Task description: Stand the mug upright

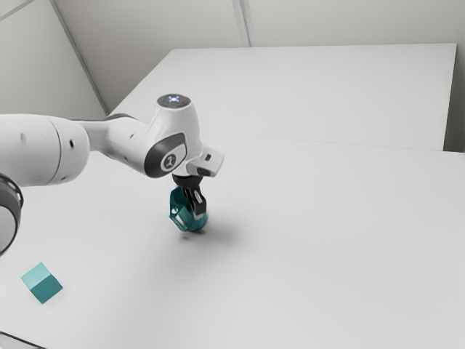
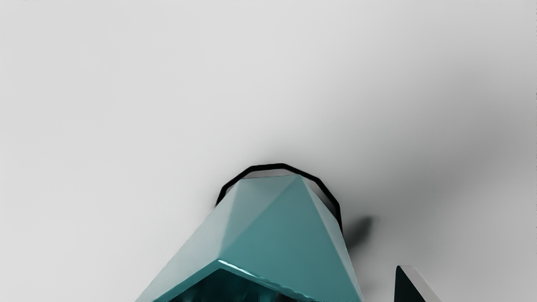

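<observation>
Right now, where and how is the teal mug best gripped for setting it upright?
I'd pinch the mug by its wall at the rim, coming from above: the mouth opens toward the hand, leaving that edge reachable. The faceted body narrows toward its far end, so squeezing around the outside would probably slip more easily.
</observation>
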Tool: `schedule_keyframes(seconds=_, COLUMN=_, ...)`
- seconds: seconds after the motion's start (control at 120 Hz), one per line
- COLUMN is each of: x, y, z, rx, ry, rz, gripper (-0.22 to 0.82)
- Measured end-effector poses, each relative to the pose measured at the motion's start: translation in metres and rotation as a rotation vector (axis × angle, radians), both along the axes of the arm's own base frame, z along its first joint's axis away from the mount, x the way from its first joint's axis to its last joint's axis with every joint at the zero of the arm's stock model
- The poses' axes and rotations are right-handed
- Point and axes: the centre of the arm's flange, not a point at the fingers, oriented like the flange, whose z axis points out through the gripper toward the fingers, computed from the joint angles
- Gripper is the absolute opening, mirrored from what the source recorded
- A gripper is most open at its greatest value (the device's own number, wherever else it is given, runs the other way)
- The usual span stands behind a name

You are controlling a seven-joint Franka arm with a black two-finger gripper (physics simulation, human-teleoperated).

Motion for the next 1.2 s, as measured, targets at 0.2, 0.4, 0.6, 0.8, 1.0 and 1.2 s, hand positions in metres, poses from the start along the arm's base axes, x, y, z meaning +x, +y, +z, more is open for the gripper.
schedule_keyframes(seconds=0.2, x=0.002, y=0.001, z=0.019, rx=-0.014, ry=-0.035, rz=0.007, gripper=0.18)
schedule_keyframes(seconds=0.4, x=0.002, y=0.002, z=0.039, rx=-0.033, ry=-0.068, rz=0.019, gripper=0.19)
schedule_keyframes(seconds=0.6, x=0.005, y=0.0, z=0.07, rx=-0.059, ry=-0.119, rz=0.025, gripper=0.2)
schedule_keyframes(seconds=0.8, x=0.034, y=-0.01, z=0.134, rx=-0.094, ry=-0.191, rz=0.041, gripper=0.29)
schedule_keyframes(seconds=1.0, x=0.059, y=-0.013, z=0.179, rx=-0.13, ry=-0.165, rz=0.105, gripper=0.44)
schedule_keyframes(seconds=1.2, x=0.074, y=0.01, z=0.2, rx=-0.136, ry=-0.071, rz=0.252, gripper=0.54)
